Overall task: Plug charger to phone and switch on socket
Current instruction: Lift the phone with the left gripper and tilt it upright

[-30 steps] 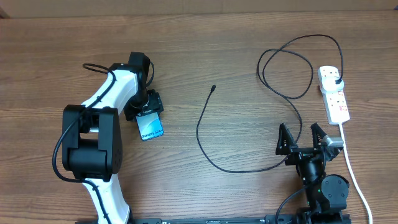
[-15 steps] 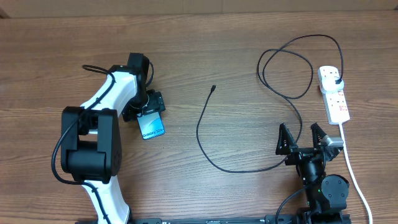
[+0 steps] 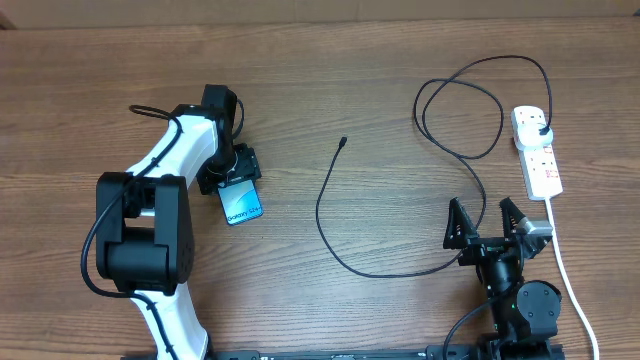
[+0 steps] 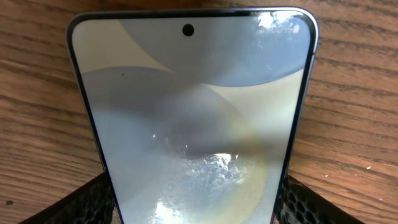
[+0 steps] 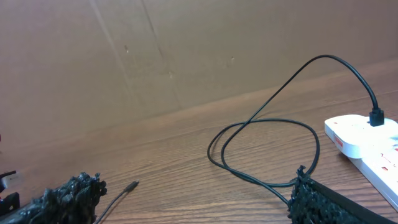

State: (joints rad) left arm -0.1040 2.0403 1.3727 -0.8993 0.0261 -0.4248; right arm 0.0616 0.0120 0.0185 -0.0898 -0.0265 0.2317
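Observation:
The phone [image 3: 243, 205] lies left of centre with its screen lit, and it fills the left wrist view [image 4: 193, 124]. My left gripper [image 3: 240, 183] is shut on its middle, a finger [image 4: 87, 202] pressed against each long edge. The charger is a thin black cable [image 3: 325, 215]. Its connector tip [image 3: 343, 141] lies free mid-table and its black plug [image 3: 541, 130] sits in the socket [image 3: 538, 155] at the far right. My right gripper [image 3: 483, 215] stands open near the front edge, with the cable running past it and nothing between its fingers. In the right wrist view the tip [image 5: 129, 185] lies just ahead of that gripper [image 5: 193, 199].
The socket's white lead [image 3: 565, 270] runs down the right side towards the front edge, beside the right arm's base. The cable makes a loose loop [image 3: 460, 110] left of the socket. A brown board wall [image 5: 155, 56] stands behind the table.
The left gripper and the phone shifted a few pixels down-right, then came back. The right arm and the cable have not moved.

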